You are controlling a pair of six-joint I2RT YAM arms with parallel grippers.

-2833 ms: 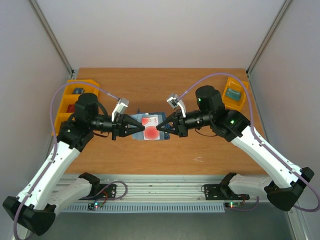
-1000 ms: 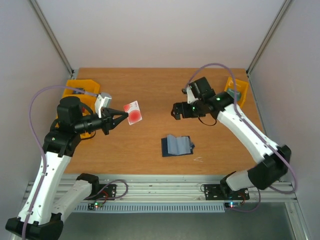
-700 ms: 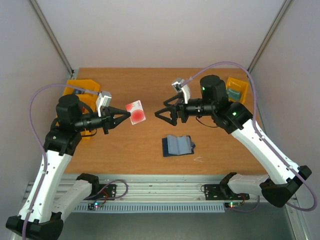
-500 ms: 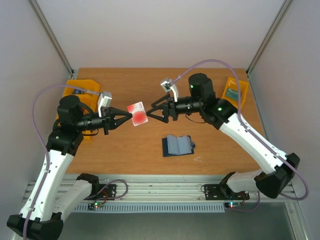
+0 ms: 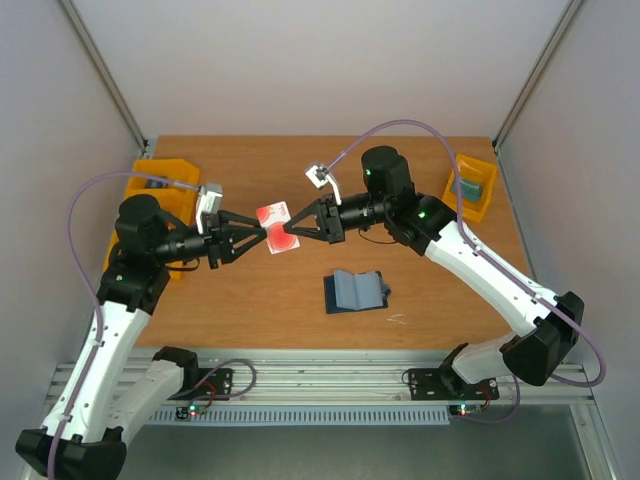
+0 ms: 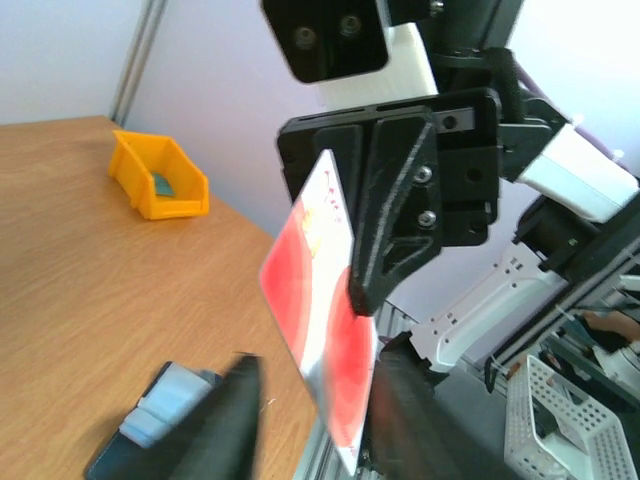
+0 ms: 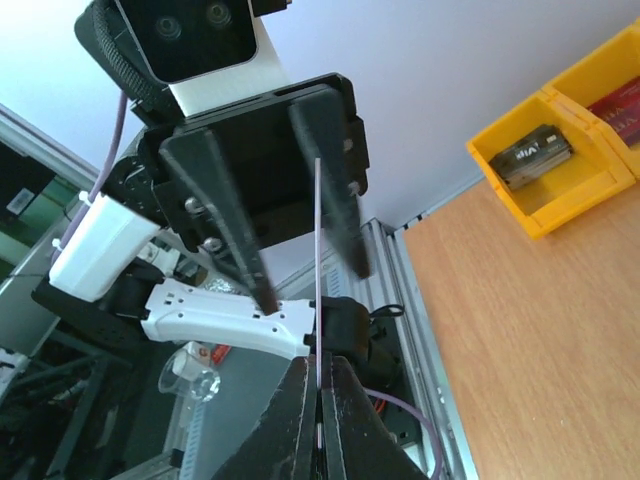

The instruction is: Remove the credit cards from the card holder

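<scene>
L pincer (image 5: 262, 238) prob. ajar, R (image 5: 289, 232) clamped

We are seeing a wooden tabletop (image 5: 300, 170) carrying a few things. The wallet (image 5: 355, 291) is lying open near its front middle, a small pale scrap (image 5: 397, 320) just beside it. Yellow bins are sitting at the left (image 5: 170, 163) and right (image 5: 478, 210) edges.

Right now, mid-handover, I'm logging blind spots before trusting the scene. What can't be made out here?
Cards inside the card holder: top view, too small; left wrist view, blurred and cut by the bottom edge.
Face of the credit card: right wrist view shows it edge-on only.
Left gripper's fingers: left wrist view, blurred.
Right yellow bin contents: top view, too small.
</scene>
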